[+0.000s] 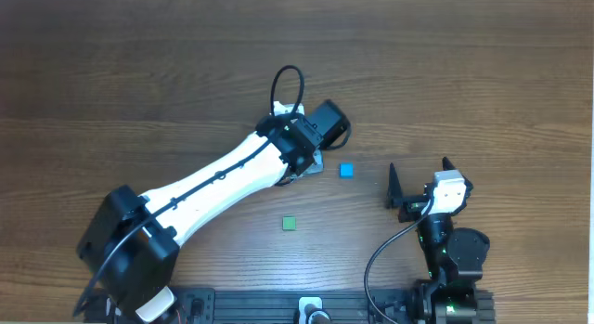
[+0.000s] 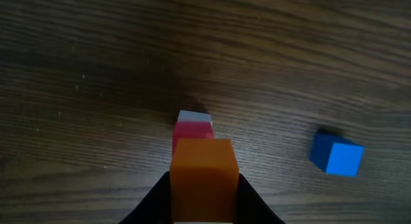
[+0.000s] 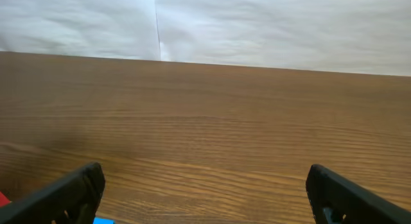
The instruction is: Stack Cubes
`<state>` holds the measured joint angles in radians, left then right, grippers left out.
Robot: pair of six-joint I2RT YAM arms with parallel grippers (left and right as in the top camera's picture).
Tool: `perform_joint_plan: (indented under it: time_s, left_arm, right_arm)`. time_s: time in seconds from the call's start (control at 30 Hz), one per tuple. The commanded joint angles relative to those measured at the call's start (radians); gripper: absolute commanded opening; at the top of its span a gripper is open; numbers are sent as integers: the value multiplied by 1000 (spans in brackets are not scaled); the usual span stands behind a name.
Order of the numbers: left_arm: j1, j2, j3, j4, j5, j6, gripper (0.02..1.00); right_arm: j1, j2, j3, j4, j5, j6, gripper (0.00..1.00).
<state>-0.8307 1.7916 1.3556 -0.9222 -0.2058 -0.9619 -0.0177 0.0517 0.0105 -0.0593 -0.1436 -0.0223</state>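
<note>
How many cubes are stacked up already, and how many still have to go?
A red cube and a white cube seem stacked already. The left gripper holds the orange cube right by them. The blue cube and green cube wait on the table.

Top camera straight down on table [image 1: 139, 64]; left wrist close over same blue cube [image 2: 337, 156]; right wrist low, toward wall [image 3: 282, 25].

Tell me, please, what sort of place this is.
Probably a robot test bench, not a home: a wood-grain table, a left arm and a right arm at a black rail along its edge, and small coloured cubes such as the blue cube.
</note>
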Motion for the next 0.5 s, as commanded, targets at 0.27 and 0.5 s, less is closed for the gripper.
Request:
perform_joint_plan:
  time_s: [0.27,0.5]
  left_arm:
    - [15,30,-2,3,31,11,152]
    - [15,32,-2,-1,40,12,152]
  right_arm:
    - [6,1,-5,-5,6,10,991]
    - [6,1,-5,-4,6,10,991]
